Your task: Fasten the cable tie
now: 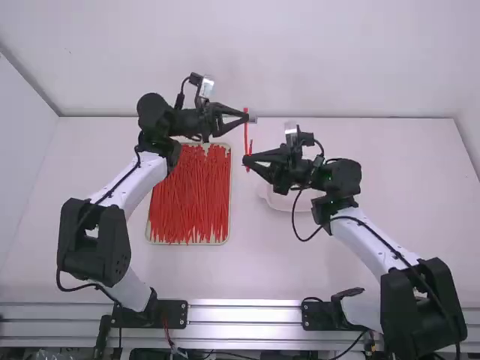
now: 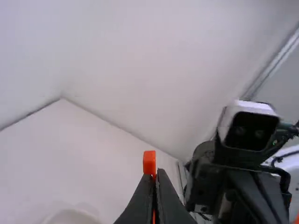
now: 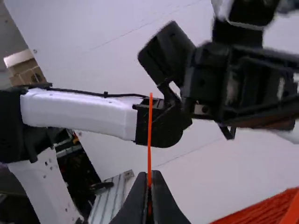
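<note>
A single red cable tie (image 1: 246, 139) is held level above the table between both arms. My left gripper (image 1: 245, 116) is shut on one end; in the left wrist view the tie's orange-red head (image 2: 149, 162) sticks out past the closed fingertips (image 2: 154, 179). My right gripper (image 1: 247, 159) is shut on another part; in the right wrist view the thin red strap (image 3: 149, 135) runs from between its closed fingers (image 3: 148, 184) toward the left arm's black gripper body (image 3: 224, 84).
A tan tray (image 1: 225, 238) holding a great many loose red cable ties (image 1: 191, 195) lies left of centre under the left arm. A white bowl (image 1: 271, 201) sits beneath the right gripper. The table's right and front areas are bare.
</note>
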You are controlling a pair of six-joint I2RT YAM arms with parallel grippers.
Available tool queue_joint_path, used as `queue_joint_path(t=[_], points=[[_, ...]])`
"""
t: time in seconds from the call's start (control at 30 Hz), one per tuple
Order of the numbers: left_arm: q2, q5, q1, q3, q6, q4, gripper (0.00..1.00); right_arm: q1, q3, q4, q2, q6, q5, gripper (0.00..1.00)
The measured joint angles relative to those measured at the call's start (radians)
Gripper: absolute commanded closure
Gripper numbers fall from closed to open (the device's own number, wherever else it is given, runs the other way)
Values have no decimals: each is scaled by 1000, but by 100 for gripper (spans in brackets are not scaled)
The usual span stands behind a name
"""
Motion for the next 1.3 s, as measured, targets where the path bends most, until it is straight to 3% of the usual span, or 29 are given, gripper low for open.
queue_joint_path(t=[0.33,0.73,1.1,1.3], points=[[0,121,0,0,191,9,98,39,0,-3,1,173,54,100],[0,194,0,0,463,32,99,65,0,-36,1,248,97,100],[0,235,5,0,464,274,98,89,0,-103,2,286,140,100],[0,235,5,0,454,283,99,77,0,-98,2,309,145,100]])
